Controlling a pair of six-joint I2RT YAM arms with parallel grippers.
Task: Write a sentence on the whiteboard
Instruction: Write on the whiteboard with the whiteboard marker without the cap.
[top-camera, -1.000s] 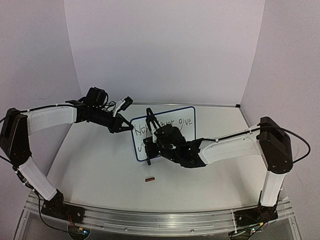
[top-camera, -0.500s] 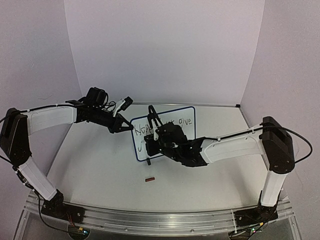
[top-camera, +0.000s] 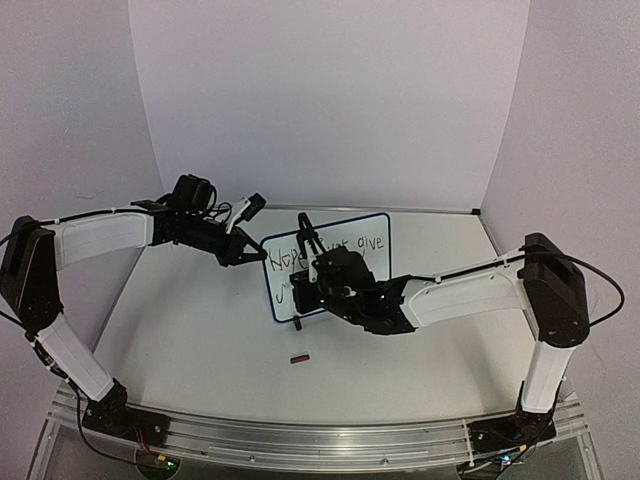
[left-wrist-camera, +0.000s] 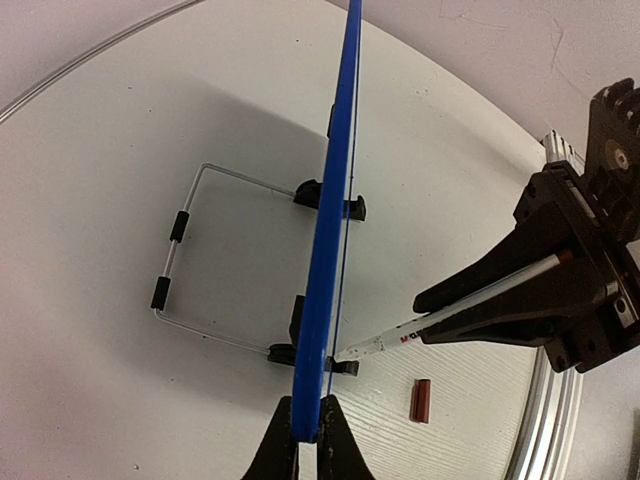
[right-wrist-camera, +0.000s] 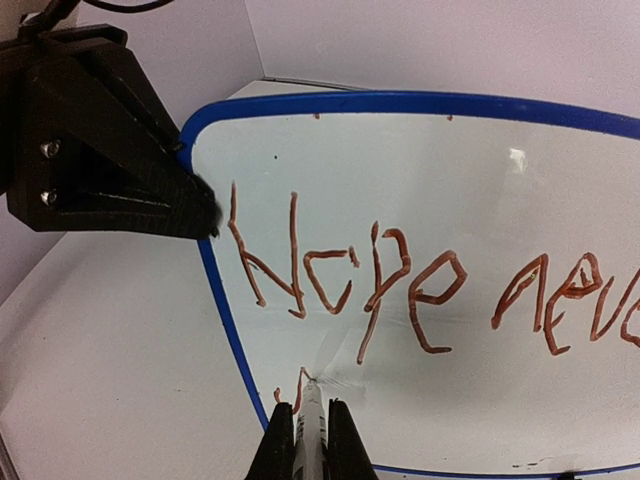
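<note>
Trouble would most likely come from pressure. The whiteboard (top-camera: 372, 262) stands upright near the middle of the bench (top-camera: 200, 340), a little toward the far edge, propped on a wire stand (left-wrist-camera: 178, 262). The left claw (top-camera: 244, 257) is closed on its left frame edge only. The right claw (right-wrist-camera: 307, 415) is clamped on a marker (left-wrist-camera: 390, 338) whose tip touches the lower left of the board, where a second line seems to be starting. A hard push there could swing the board about its one pinched edge or skid its feet, bending the stroke. Little room is left above the bottom frame, so letters may run off. The right arm also hangs close before the fresh upper line and might smear it.

The sentence (right-wrist-camera: 400, 285) is only partly readable. From above, the arm covers the middle of the first line and part of the lower one. The wrist view cuts the words off at the right, and the first letter is ambiguous. A small reddish piece (top-camera: 298, 358), perhaps the cap, lies nearer the front edge.
</note>
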